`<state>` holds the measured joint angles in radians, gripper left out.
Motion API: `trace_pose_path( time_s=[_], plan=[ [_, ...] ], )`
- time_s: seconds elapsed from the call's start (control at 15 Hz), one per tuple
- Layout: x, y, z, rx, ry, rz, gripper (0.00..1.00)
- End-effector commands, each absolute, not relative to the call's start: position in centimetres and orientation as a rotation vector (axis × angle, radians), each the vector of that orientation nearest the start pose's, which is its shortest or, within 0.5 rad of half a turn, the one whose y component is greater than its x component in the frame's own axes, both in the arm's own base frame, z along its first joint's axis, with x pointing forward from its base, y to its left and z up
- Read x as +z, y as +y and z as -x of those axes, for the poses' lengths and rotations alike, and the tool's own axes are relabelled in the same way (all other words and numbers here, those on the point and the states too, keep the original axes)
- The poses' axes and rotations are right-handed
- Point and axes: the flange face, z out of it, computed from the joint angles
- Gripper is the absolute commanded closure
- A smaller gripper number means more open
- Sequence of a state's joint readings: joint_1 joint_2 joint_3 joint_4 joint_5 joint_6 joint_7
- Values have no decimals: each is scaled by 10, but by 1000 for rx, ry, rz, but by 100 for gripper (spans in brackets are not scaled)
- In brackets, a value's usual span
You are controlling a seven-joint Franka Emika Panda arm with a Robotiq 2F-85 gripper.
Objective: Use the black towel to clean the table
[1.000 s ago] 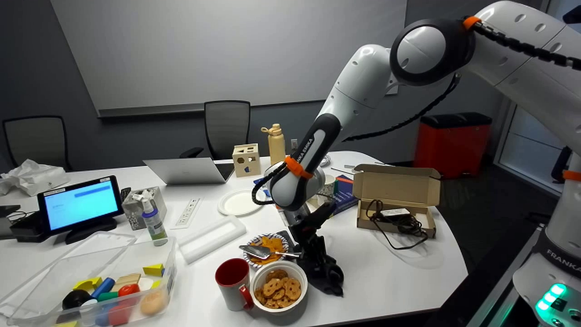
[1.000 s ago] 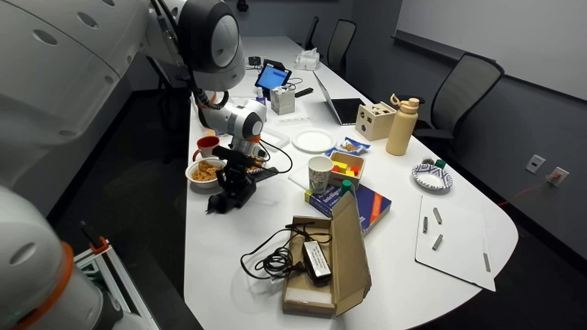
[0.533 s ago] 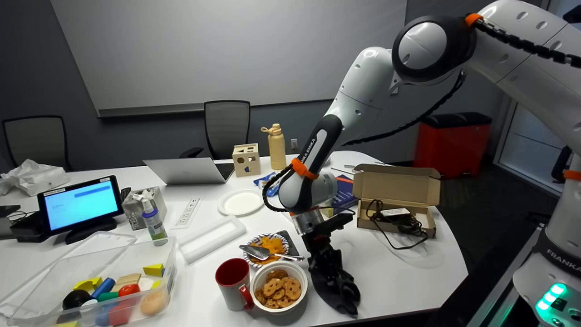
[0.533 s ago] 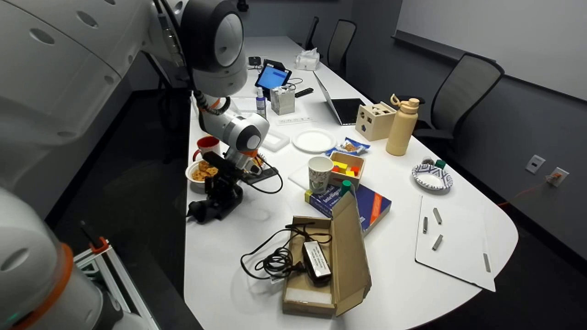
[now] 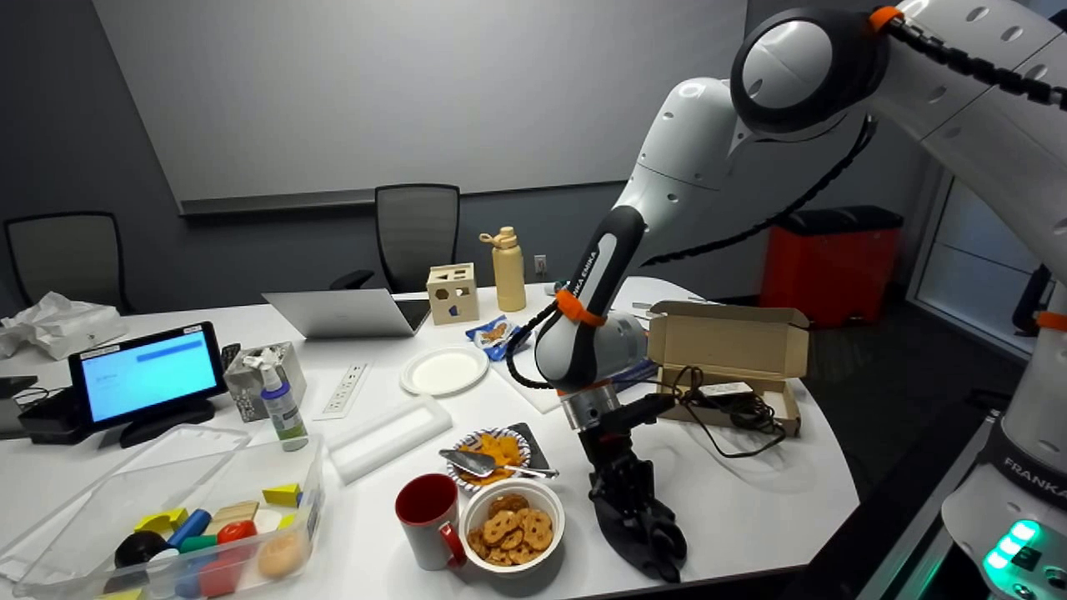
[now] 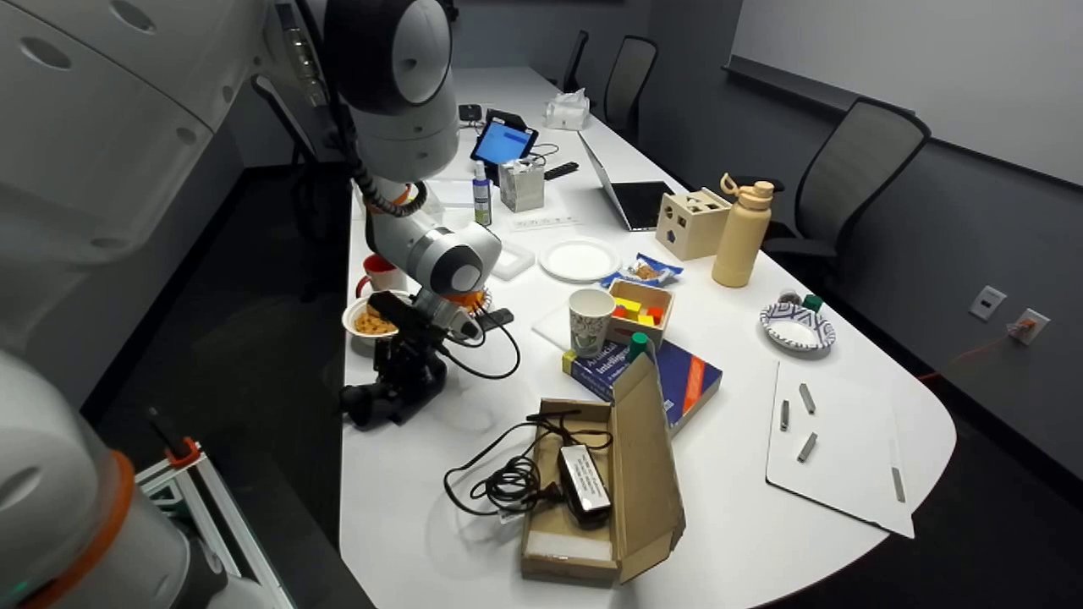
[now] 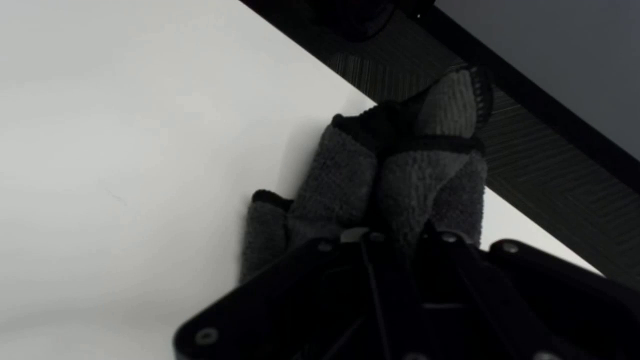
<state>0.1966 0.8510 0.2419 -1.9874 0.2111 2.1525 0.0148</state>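
The black towel (image 5: 638, 542) lies bunched on the white table (image 5: 750, 517) near its edge, right of the bowl in an exterior view. It also shows in the other exterior picture (image 6: 362, 408). In the wrist view the towel (image 7: 332, 175) looks dark grey and folded, and its far end reaches past the table edge over the floor. My gripper (image 7: 400, 242) is shut on the towel, with cloth between its fingers. In both exterior views the gripper (image 5: 625, 492) points down and is tilted, low over the table. The fingertips are hidden in the cloth.
A bowl of cookies (image 5: 513, 529), a red-and-grey mug (image 5: 429, 517) and a plate of chips with a server (image 5: 500, 450) stand beside the gripper. An open cardboard box with cables (image 6: 592, 507) and a book with a cup (image 6: 590, 321) lie on the table.
My gripper has moved with the towel away from the bowl and plate, towards the table's edge and the robot base. The towel stays held throughout.
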Motion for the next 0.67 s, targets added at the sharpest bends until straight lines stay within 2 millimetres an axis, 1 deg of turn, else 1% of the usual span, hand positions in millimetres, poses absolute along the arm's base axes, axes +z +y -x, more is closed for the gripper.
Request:
trace_pose_path(
  time_s=[0.0,0.07,0.27,0.47,0.6],
  plan=[
    [13,236,-437,1061,-315,2759,97],
    [12,233,-437,1064,-310,2765,97],
    [14,216,-428,1047,-244,2803,97],
    [17,202,-416,1070,-189,2842,97],
    [19,188,-410,1059,-126,2868,97]
  ],
)
